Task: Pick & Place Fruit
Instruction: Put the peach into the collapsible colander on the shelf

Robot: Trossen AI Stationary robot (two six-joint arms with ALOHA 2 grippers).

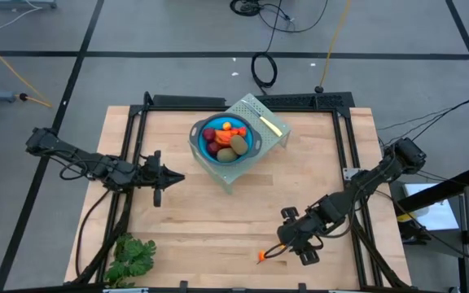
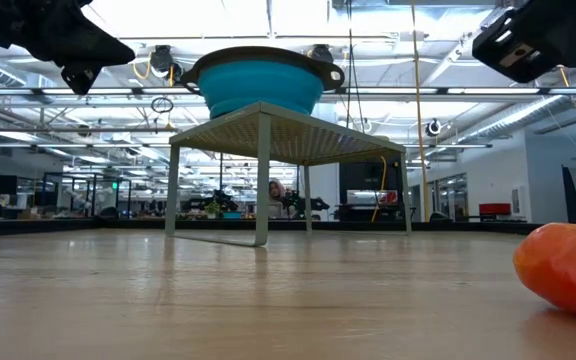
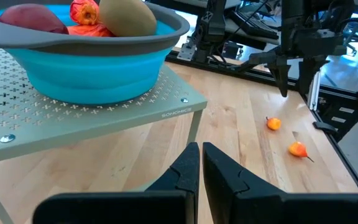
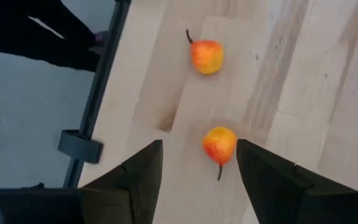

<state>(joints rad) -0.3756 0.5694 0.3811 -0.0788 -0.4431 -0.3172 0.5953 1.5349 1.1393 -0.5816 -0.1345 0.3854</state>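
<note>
Grey floor (image 1: 177,24) with cables (image 1: 264,68); bright ceiling lights (image 2: 268,20) overhead.

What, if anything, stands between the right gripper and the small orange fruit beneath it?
Nothing visible. The right gripper hangs open over the table, and the nearer small orange fruit lies on bare wood between its fingers. A second orange fruit lies apart, farther on.

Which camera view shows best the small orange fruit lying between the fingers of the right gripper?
The right wrist view: the orange fruit lies large between the open right gripper. The left wrist view shows it small and far, the high view as a speck. In the low view I cannot tell which orange piece shows.
</note>
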